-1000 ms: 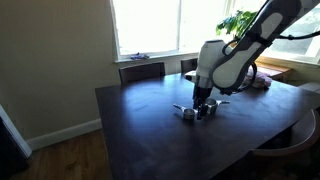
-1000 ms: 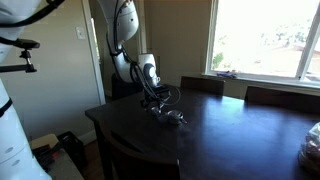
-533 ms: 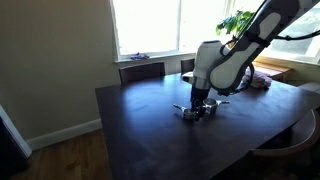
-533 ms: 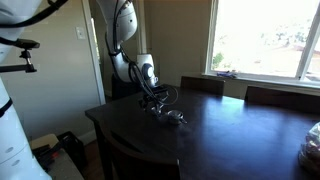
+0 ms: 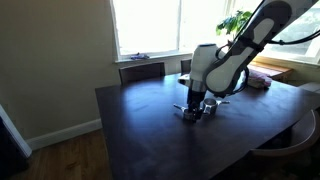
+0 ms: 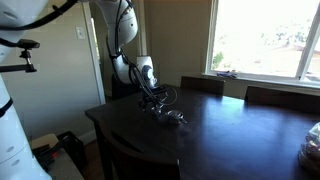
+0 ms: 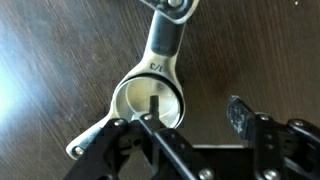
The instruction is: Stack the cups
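cups (image 5: 205,113) sit clustered on the table (image 5: 140,135). nearest cup (image 7: 135,95) is right under the gripper (image 7: 195,112), which has dropped closer over the last second. jaws part open, one finger (image 7: 152,108) inside it, nothing gripped yet. you look lined up to close.

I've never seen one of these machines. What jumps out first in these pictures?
A big white robot arm bends over a dark wooden table, its gripper down at some tiny shiny silver cups near the middle. In the wrist view one cup fills the middle, a finger over its bowl. Bright windows glow behind.
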`<state>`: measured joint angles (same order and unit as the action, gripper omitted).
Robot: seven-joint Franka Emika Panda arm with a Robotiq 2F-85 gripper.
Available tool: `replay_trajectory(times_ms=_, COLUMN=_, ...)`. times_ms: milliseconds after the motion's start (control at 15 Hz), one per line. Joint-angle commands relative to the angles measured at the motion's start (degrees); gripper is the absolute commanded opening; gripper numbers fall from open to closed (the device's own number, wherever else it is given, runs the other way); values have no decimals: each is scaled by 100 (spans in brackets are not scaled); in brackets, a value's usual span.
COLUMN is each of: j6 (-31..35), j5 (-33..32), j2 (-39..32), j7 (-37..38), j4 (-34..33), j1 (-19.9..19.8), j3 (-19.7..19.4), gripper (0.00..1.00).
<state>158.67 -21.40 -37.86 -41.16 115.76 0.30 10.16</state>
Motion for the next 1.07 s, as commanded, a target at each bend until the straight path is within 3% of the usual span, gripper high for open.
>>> replay_trajectory(times_ms=0, j6=-27, j5=-99, j2=-165, j7=-257, j4=-185, j1=65, j3=-110, gripper=74)
replay_trajectory(times_ms=67, j6=-30, j5=-75, j2=-202, j7=-289, j4=-215, j1=58, j3=-109, gripper=74)
replay_trajectory(times_ms=133, j6=-69, j5=-41, j2=-238, j7=-313, j4=-257, j1=51, j3=-101, gripper=49)
replay_trajectory(times_ms=267, j6=-136, j5=16, j2=-304, j7=-295, j4=-330, j1=48, j3=-93, gripper=43)
replay_trajectory(times_ms=600, j6=-275, j5=82, j2=-347, j7=-344, j4=-459, j1=-9, j3=-34, gripper=10)
replay_trajectory(times_ms=867, j6=-494, j5=192, j2=-348, j7=-324, j4=-558, j1=-38, j3=2, gripper=5)
replay_trajectory(times_ms=1000, j6=-622, j5=274, j2=-359, j7=-322, j4=-613, j1=-66, j3=22, gripper=10)
